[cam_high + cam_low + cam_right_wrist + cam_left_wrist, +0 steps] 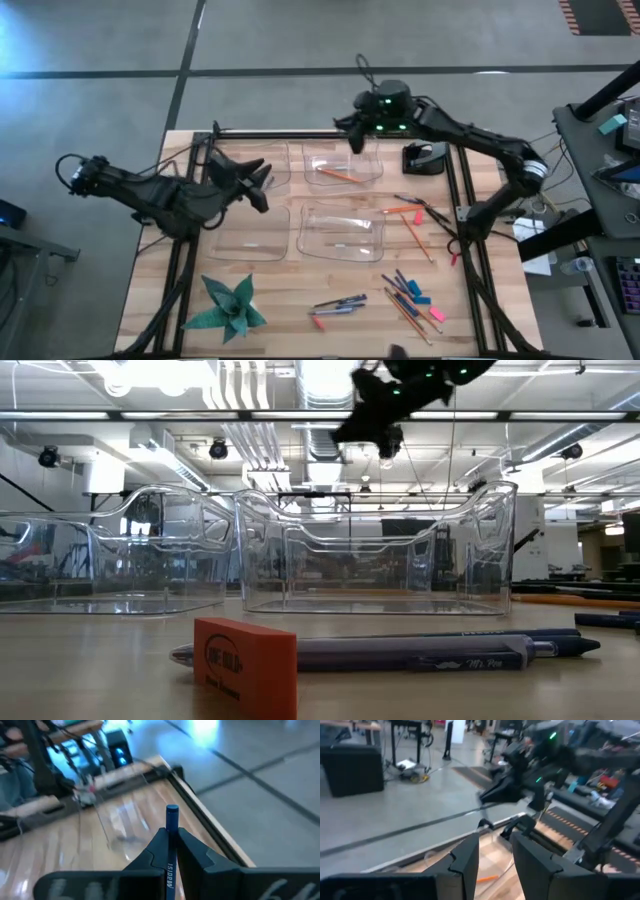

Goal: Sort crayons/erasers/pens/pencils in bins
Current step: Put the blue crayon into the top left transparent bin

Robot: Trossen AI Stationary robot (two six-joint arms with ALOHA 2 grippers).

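Note:
Four clear bins stand on the wooden table: far left (252, 165), far right (345, 160), near left (245, 238) and near right (342, 232). An orange pencil (338, 174) lies in the far right bin. My right gripper (354, 138) (171, 832) hangs high over that bin's far edge, shut on a blue pen (172, 817). My left gripper (262, 185) (495, 847) hovers open and empty between the two left bins. Loose pens (340, 303), pencils (412, 235), blue crayons (405, 285) and pink erasers (437, 314) lie on the near right of the table. My right gripper pinches the blue pen's shaft (170, 845) between its two fingers. The pen lies along the fingers, and its capped end (172, 810) sticks out past the fingertips. It is lifted clear, high above the table, roughly level.
A green leafy plant (230, 305) sits near the table's near left corner. A black device (425, 157) stands at the far right. In the low view an orange eraser (245, 665) and a blue pen (400, 652) lie close in front of the bins.

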